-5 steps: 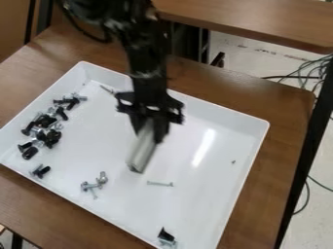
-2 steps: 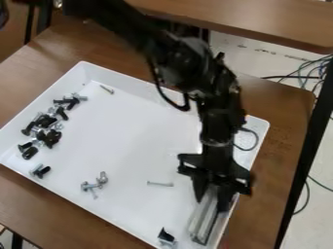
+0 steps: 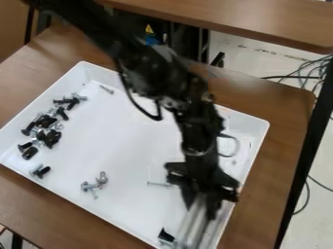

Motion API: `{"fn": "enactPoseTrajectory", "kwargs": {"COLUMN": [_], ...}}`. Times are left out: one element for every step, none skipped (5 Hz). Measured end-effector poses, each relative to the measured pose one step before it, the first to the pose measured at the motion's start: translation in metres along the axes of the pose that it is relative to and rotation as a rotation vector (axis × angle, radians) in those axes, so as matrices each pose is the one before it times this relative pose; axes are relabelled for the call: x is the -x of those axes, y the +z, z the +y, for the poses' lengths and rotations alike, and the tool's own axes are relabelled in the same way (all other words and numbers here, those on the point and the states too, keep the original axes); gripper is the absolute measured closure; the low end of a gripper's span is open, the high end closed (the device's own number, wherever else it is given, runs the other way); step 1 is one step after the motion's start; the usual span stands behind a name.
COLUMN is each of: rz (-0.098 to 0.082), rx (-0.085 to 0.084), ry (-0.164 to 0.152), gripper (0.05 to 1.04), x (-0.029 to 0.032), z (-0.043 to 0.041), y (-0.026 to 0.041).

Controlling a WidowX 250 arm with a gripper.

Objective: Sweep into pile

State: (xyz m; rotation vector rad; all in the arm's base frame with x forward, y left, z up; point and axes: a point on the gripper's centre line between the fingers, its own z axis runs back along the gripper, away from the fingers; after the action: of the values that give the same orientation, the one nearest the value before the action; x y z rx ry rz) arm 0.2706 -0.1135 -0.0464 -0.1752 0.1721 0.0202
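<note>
The gripper (image 3: pixel 203 199) hangs over the lower right corner of the white tray (image 3: pixel 130 210), shut on a pale grey bar (image 3: pixel 193 221). The bar's lower end is beside a black piece and a silver screw (image 3: pixel 165 236) near the tray's front edge. Along the left side lies a loose pile of black and silver screws (image 3: pixel 46 127). Close to that pile's lower end is a black-headed screw (image 3: pixel 42 171). Several silver screws (image 3: pixel 95 184) cluster at the lower middle, and a long screw (image 3: pixel 159 184) lies left of the gripper. One more screw (image 3: pixel 106 89) rests near the far corner.
The tray stands on a brown wooden table (image 3: pixel 281 146), its raised walls running around the work area. Behind is another wooden tabletop (image 3: pixel 260 24). Dark cables (image 3: pixel 311 73) lie on the floor at the right.
From the tray's middle, the gripper and bar went to the lower right, then slightly back left toward the black piece. The pile and central screws look unmoved.
</note>
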Motion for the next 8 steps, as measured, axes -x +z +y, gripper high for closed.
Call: {"fn": "enactPoseTrajectory", "kwargs": {"rz": [0.0146, 0.0084, 0.0173, 0.014, 0.0234, 0.0274, 0.0244, 0.0274], "rx": [-0.0267, -0.0287, -0.0407, -0.0311, -0.0333, -0.0266, -0.0141, -0.0266], "ry": [0.0442, 0.0456, -0.0021, -0.0114, -0.0084, -0.0398, -0.0129, -0.0043], "gripper": [0.725, 0.725, 0.726, 0.726, 0.726, 0.725, 0.726, 0.726], "x": [0.00432, 0.00269, 0.00162, 0.00417, 0.00174, -0.00251, -0.00239, -0.00405], "z": [0.04867, 0.04997, 0.04712, 0.0454, 0.02655, 0.00853, 0.00486, -0.00138], "y": [0.00562, 0.00399, 0.0016, 0.00223, 0.00118, 0.00369, 0.00431, 0.00789]}}
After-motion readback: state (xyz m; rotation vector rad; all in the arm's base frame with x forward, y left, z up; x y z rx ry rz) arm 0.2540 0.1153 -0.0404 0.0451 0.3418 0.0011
